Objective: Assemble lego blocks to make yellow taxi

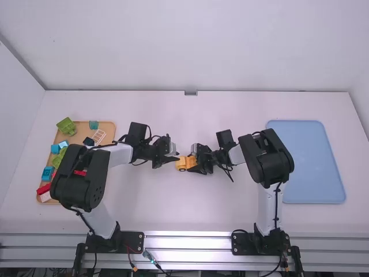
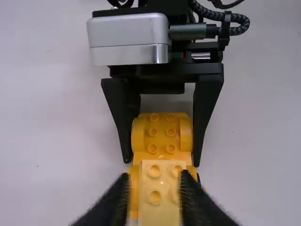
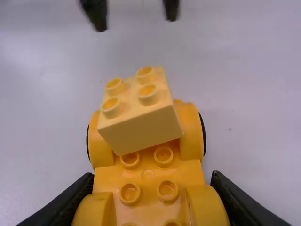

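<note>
The yellow taxi base [image 3: 147,174], wheels at its sides, is lying near the middle of the table [image 1: 190,216], between the two arms. A pale yellow block [image 3: 141,123] is sitting on its end nearer the left arm, turned askew to the rows of studs and apparently tilting. The right gripper [image 2: 161,160] is clamping the base from both sides. The left gripper [image 3: 136,24] is facing it, its fingers standing apart beyond the block and gripping nothing. The chief hazard, as I am judging it, is lying in that crooked seat: should the left gripper be pressing straight down, the studs would probably be missing their sockets, and the block could be tipping or skidding off the end. A push on one corner would likely be worsening the twist; an off-centre closing might be knocking the block loose. Should the right gripper be slackening under such a load, the wheels could be letting the base roll or pitch. Outward from the work, a wooden tray [image 1: 108,126] is holding coloured pieces by the left arm, and a blue tray [image 1: 305,161] is resting beyond the right arm.
</note>
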You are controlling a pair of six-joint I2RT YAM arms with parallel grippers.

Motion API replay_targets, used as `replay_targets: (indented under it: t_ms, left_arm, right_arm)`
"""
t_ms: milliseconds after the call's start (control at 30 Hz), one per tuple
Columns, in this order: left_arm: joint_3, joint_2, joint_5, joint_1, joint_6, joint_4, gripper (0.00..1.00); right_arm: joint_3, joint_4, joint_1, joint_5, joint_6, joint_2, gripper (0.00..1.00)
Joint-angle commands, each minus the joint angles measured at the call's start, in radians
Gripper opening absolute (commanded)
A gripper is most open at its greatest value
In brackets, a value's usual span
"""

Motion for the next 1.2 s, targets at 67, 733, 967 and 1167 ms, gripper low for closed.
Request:
replay_targets:
  t_ms: [67,733,967,1167]
  left_arm:
    - [-0.007,-0.007,-0.039,-0.012,0.004,-0.019,0.02]
    - [-0.007,0.11,-0.21,-0.106,-0.128,0.093,0.02]
    - [-0.007,0.11,-0.174,-0.116,-0.127,0.095,0.02]
    - [0.014,0.054,-0.05,-0.073,-0.127,0.092,0.01]
  right_arm:
    - [0.005,-0.007,0.003,-0.004,0.01,0.023,0.41]
    - [0.005,-0.007,0.01,-0.006,0.01,0.023,0.41]
    - [0.005,-0.006,0.01,-0.006,0.01,0.023,0.41]
    - [0.005,-0.008,0.01,-0.005,0.011,0.023,0.41]
